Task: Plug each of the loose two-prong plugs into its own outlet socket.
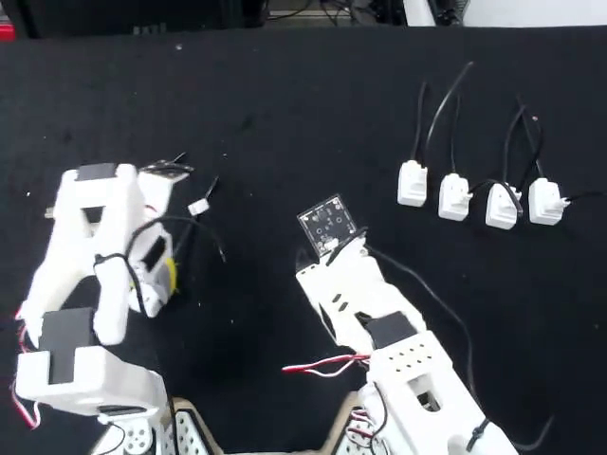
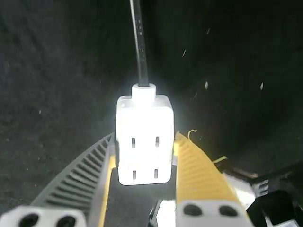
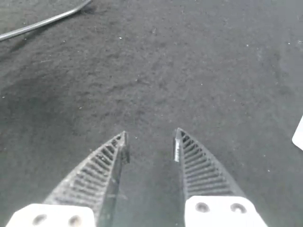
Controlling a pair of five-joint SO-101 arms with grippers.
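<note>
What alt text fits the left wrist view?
A white outlet socket block with two pairs of slots sits clamped in the left gripper, which is grey and ribbed on one side and yellow on the other. The block's black cord runs away over the black table.

Overhead first: the high camera sits above the black table [image 1: 285,104] and looks down from well back, taking in both arms, with the left arm [image 1: 90,275] at the lower left of the frame and the right arm [image 1: 379,322] at lower centre. Now the left wrist camera: it rides just behind the left gripper [image 2: 144,137], sighting along the fingers, very close on the outlet socket [image 2: 144,118] clamped there. The right wrist camera has the same mount behind the right gripper [image 3: 150,142], angled down, near the cloth. All three views share that black table.
</note>
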